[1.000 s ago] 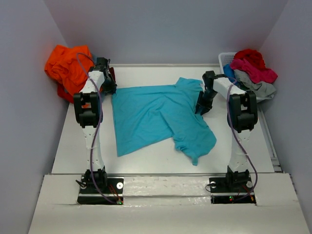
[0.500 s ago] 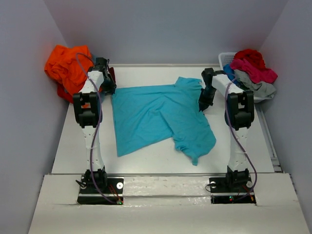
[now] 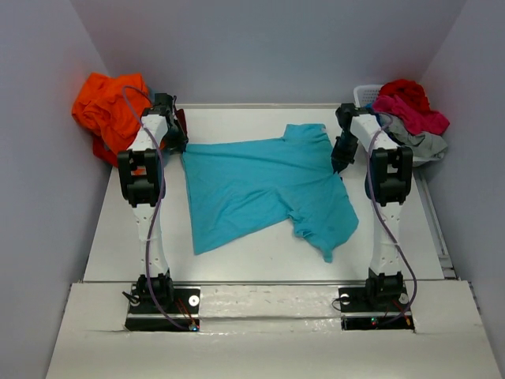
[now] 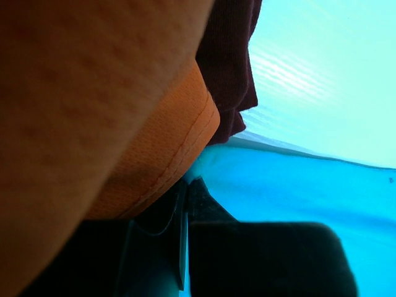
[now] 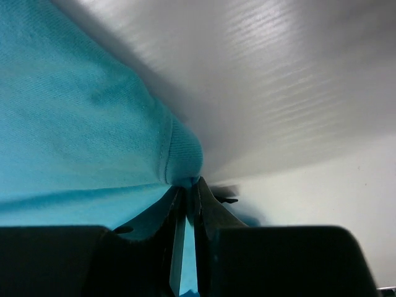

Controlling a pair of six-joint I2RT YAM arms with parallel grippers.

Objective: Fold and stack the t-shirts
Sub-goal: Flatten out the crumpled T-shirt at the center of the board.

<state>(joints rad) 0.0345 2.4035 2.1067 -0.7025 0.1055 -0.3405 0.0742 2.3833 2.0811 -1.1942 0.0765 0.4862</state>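
A turquoise t-shirt (image 3: pixel 260 185) lies spread across the middle of the table, its lower right part rumpled. My left gripper (image 3: pixel 177 144) is at the shirt's left corner. In the left wrist view it (image 4: pixel 184 189) is shut on the turquoise t-shirt (image 4: pixel 297 185), with orange cloth (image 4: pixel 124 93) and maroon cloth (image 4: pixel 232 62) pressing close above. My right gripper (image 3: pixel 339 163) is at the shirt's right edge. In the right wrist view it (image 5: pixel 189 185) is shut on the stitched hem of the turquoise t-shirt (image 5: pixel 80 124).
An orange t-shirt pile (image 3: pixel 106 106) sits at the back left, off the table's corner. A white slatted basket (image 3: pixel 364 95) at the back right holds red (image 3: pixel 404 88), pink (image 3: pixel 414 117) and light grey (image 3: pixel 418 144) shirts. The side walls stand close to both arms.
The right gripper has shut on the shirt's right edge and moved back and to the right, drawing that side of the cloth outward. The left arm has stayed put.
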